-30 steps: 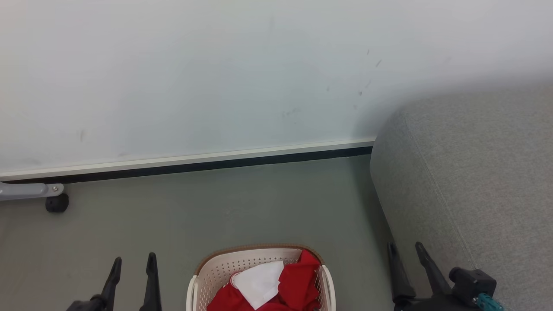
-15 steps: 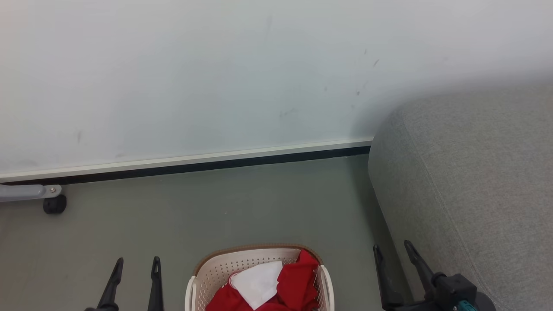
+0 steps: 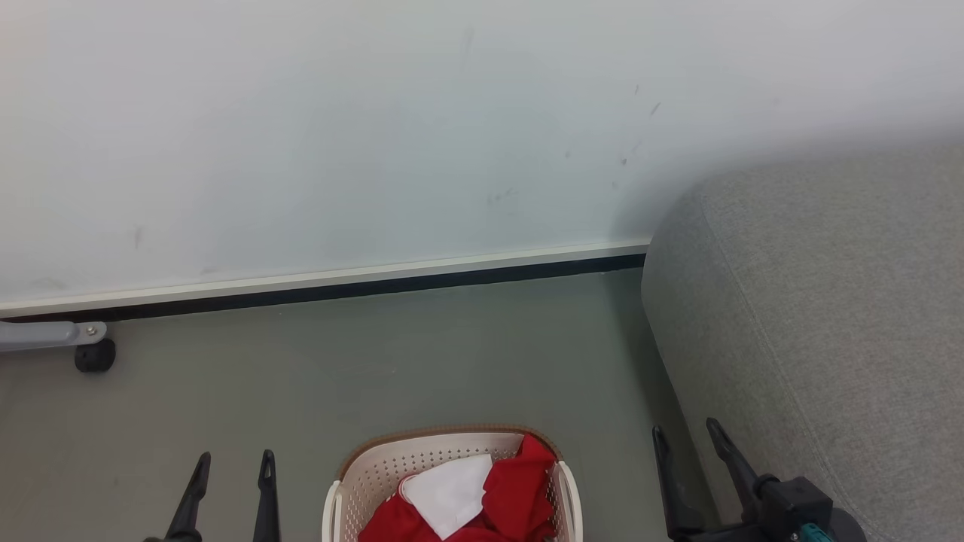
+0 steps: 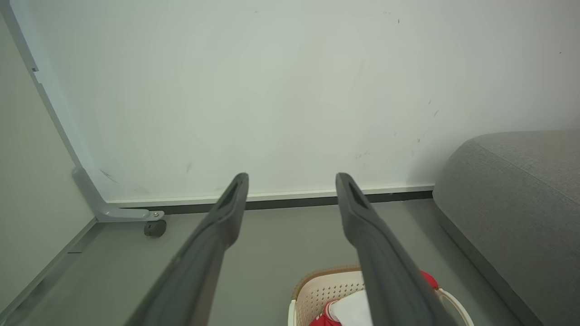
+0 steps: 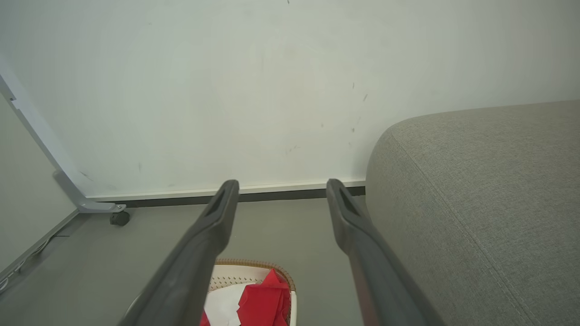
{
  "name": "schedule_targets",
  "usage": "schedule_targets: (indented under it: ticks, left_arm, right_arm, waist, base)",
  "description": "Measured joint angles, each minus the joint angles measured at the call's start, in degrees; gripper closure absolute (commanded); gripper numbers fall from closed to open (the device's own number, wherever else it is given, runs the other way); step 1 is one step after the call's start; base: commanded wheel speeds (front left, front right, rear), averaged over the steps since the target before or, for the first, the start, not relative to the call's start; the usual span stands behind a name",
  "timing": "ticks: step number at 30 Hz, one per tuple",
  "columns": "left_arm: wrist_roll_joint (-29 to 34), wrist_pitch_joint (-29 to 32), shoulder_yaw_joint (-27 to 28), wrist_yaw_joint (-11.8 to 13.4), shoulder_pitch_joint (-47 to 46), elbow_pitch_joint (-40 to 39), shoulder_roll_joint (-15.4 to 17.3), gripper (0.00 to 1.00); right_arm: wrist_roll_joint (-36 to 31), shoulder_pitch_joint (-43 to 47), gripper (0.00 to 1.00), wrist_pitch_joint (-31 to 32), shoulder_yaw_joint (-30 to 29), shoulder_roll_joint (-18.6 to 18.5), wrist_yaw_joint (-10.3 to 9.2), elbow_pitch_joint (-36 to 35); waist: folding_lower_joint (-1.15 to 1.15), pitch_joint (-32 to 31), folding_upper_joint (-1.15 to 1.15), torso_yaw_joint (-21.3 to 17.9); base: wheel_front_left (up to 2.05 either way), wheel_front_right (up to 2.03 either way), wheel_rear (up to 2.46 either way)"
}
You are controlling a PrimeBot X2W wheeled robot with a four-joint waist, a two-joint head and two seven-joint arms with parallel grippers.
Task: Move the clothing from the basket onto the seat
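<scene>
Two colours are showing in the clothing [image 3: 520, 489]: red fabric is lying heaped in the basket [image 3: 422, 452], with a white panel lying over it left of centre. One red fold is rising to a peak against the basket's far right rim, pointing up and away toward the wall [image 3: 376, 135]. The heap's long axis cannot be told, since the near part of the basket is running off the bottom edge of the head view. The basket is standing on the floor [image 3: 452, 354], its curved, brown-rimmed end facing the wall and a white handle showing on each side.

Bare floor is lying open round the basket: a broad stretch between its far rim and the skirting strip [image 3: 339, 280] at the foot of the wall, and a band on either side. To the basket's right the seat [image 3: 828, 301] is standing, its rounded grey corner reaching toward the wall and its side face keeping a gap of floor from the basket. Well to the basket's left, by the wall, a black caster [image 3: 94, 356] is sitting under a grey metal leg [image 3: 41, 333].

The left hand [image 3: 236, 455] is hovering over the floor left of the basket, fingers spread wide and gripping nothing. The right hand [image 3: 685, 427] is hovering right of the basket, in the gap beside the seat's side face, fingers likewise wide apart and empty.
</scene>
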Motion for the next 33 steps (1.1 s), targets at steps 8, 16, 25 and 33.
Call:
schedule_targets:
  ticks: [8,16,25,33]
  left_arm:
    - [0.25,0.0,0.38,-0.46,-0.01,0.3,-0.12,0.0]
    - [0.48,0.0,0.93,-1.38,-0.02,0.36,-0.27,0.0]
    - [1.32,0.0,0.34,-2.46,-0.16,-0.46,-0.49,0.0]
    - [2.8,0.0,-2.3,-4.13,-3.33,-0.49,-1.0,0.0]
  right_arm:
    - [-0.02,0.01,0.0,0.0,-0.25,0.07,0.44,0.02]
    - [-0.37,0.07,0.0,0.0,-0.51,0.15,0.47,-0.12]
    - [-0.63,0.11,0.0,-0.15,-1.68,0.2,0.49,-2.41]
    - [-2.44,-0.51,0.0,-0.24,-3.07,-0.12,0.45,-5.61]
  waist:
    - [0.0,0.11,0.0,-0.02]
    - [0.0,0.55,0.0,-0.06]
    - [0.0,3.07,0.0,-0.34]
    - [0.01,8.07,0.0,-0.91]
  base:
    - [0.0,0.0,0.0]
    - [0.0,0.0,0.0]
    - [0.0,0.0,0.0]
    - [0.0,0.0,0.0]
